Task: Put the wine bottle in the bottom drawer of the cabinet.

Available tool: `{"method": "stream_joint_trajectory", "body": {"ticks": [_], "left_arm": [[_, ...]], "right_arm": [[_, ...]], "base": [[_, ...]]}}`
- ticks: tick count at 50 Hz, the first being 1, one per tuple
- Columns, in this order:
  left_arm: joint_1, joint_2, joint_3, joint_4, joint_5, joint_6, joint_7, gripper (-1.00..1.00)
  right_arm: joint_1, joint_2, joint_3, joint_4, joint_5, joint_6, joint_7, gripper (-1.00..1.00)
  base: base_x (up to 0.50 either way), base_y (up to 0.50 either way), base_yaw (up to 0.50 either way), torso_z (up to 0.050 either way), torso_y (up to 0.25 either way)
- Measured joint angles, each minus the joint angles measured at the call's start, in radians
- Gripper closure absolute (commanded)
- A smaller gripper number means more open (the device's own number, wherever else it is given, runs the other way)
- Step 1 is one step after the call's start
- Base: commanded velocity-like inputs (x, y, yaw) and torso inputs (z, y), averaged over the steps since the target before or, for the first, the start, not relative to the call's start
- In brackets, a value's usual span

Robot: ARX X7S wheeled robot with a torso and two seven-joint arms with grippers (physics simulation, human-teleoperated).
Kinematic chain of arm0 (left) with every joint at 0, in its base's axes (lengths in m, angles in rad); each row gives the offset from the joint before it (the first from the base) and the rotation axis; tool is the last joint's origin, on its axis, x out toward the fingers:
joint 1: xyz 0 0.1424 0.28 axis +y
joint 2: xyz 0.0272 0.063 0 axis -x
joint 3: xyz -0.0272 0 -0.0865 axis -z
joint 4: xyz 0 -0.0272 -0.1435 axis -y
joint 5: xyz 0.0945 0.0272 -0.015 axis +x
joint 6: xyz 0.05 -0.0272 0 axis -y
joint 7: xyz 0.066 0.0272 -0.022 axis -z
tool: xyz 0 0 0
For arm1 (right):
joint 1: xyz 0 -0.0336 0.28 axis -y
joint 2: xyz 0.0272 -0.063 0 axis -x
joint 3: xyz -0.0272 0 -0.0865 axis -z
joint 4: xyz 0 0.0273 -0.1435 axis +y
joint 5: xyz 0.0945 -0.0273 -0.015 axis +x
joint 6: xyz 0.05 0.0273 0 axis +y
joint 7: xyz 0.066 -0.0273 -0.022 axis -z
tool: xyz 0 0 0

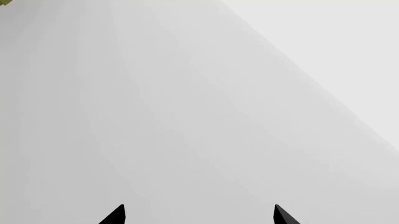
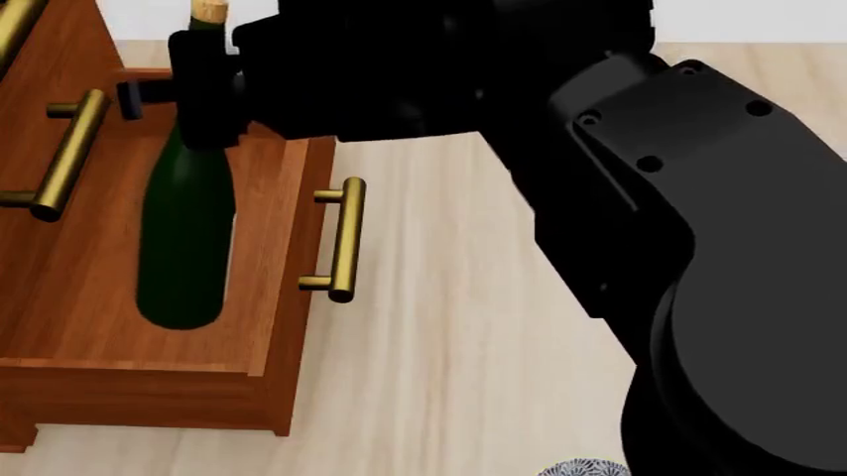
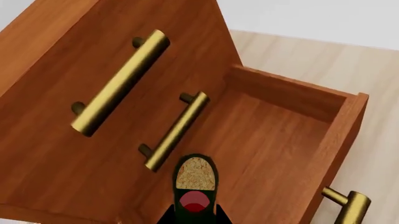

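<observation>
Your left wrist view gives you almost nothing: a plain pale grey surface, with the two dark tips of the left gripper (image 1: 199, 214) standing well apart and nothing between them. That arm does not appear in the head view.

Turn to your head view and the scene fills in. At the left stands the cabinet (image 2: 54, 59), reddish-brown wood with brass bar handles on its upper fronts. The bottom drawer (image 2: 272, 297) is pulled out over the light wood floor (image 2: 450, 327), its brass handle (image 2: 341, 238) on the outer face. Within its outline, the wine bottle (image 2: 185, 238) is upright, its base seen against the plain wood floor of the drawer; you cannot tell from here how high the base is or whether it actually touches. The right gripper (image 2: 198, 89) is closed around the bottle's neck just below the tan cork, and the bulky black arm runs off to the right, hiding much of the floor. A small patterned object (image 2: 582, 468) peeks in at the lower edge.

Your right wrist view adds what the head view cannot: you look straight down the bottle, seeing the cork (image 3: 195, 173) end-on, clamped between dark gripper parts. Beneath it lies the open drawer's interior, with both upper handles beside it and the drawer's far wall and front rim around it.
</observation>
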Motion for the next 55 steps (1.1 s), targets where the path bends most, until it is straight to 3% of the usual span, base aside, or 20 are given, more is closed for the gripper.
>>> {"method": "stream_joint_trajectory", "body": {"ticks": [55], "left_arm": [[-0.003, 0.005, -0.003, 0.012, 0.002, -0.015, 0.004, -1.0]], "right_arm": [[-0.106, 0.0, 0.026, 0.014, -0.094, -0.028, -0.034, 1.0]], "base": [[0.0, 0.0, 0.0, 0.0, 0.001]]}}
